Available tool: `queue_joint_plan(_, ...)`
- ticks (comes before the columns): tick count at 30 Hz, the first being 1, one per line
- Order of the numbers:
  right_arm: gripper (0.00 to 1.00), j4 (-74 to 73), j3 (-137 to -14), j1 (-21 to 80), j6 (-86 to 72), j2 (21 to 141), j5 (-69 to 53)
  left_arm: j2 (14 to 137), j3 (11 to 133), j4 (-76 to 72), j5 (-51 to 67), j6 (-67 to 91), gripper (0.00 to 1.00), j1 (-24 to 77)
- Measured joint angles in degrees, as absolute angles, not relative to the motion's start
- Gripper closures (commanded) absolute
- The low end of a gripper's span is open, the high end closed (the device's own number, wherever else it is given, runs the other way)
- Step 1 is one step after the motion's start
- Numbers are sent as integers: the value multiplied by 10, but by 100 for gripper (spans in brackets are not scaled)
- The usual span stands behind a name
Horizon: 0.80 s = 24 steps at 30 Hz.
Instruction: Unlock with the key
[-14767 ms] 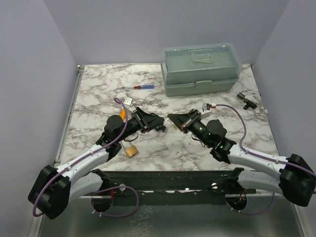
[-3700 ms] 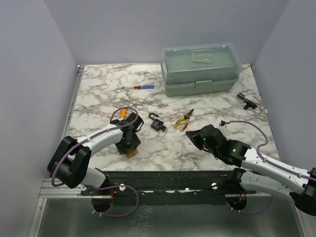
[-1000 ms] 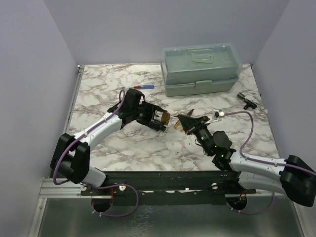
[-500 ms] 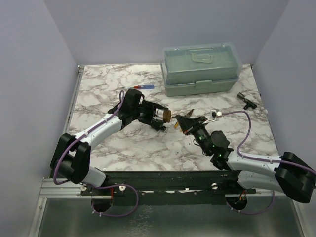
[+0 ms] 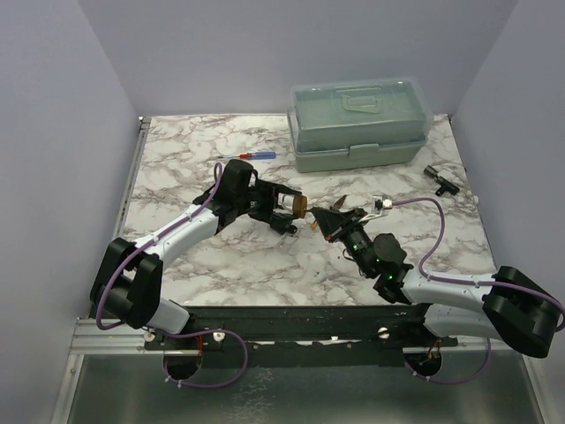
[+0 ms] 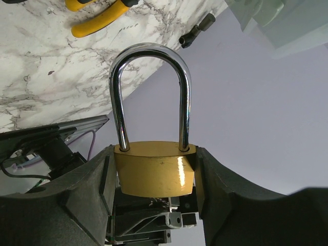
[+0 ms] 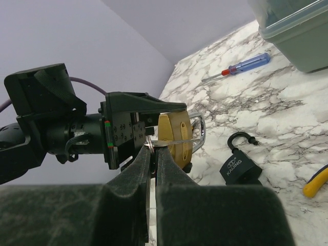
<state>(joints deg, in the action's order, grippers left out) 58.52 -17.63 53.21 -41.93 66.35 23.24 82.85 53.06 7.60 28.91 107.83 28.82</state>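
The right gripper (image 7: 152, 149) is pinched almost shut on the key (image 7: 169, 142), a thin silver sliver that juts past its fingertips; the jaws stand only a hairline apart. Just ahead of those tips the key's blade crosses the brass body of the brass padlock (image 7: 173, 134). From the wrist view I cannot tell whether the metal touches the lock or only overlaps it.

That lock sits clamped in the left gripper (image 6: 154, 160), whose two black fingers (image 6: 97, 179) press against its sides. Its chrome shackle is seated in the body on both legs and points straight out beyond the fingertips. In the overhead view the two grippers meet nose to nose; the left gripper (image 5: 284, 203) holds the lock just beside the tips of the right gripper (image 5: 320, 221).

Below and slightly beyond the right gripper's tips, a black padlock (image 7: 241, 165) lies on the marble table (image 5: 177, 168), its shackle swung open. Farther to the right of it the yellow-handled pliers (image 7: 315, 183) show only a handle end. Well beyond the grippers lies a red-and-blue screwdriver (image 7: 246, 65); farther off, a pale green toolbox (image 5: 360, 124) stands with its lid shut; a small black part (image 5: 439, 179) rests to the far right of it.
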Motion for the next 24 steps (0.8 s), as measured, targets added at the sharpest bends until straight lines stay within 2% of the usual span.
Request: queue_joint_plan(24, 100, 604, -187, 532, -419, 684, 233, 828, 520, 69, 290, 1087, 100, 288)
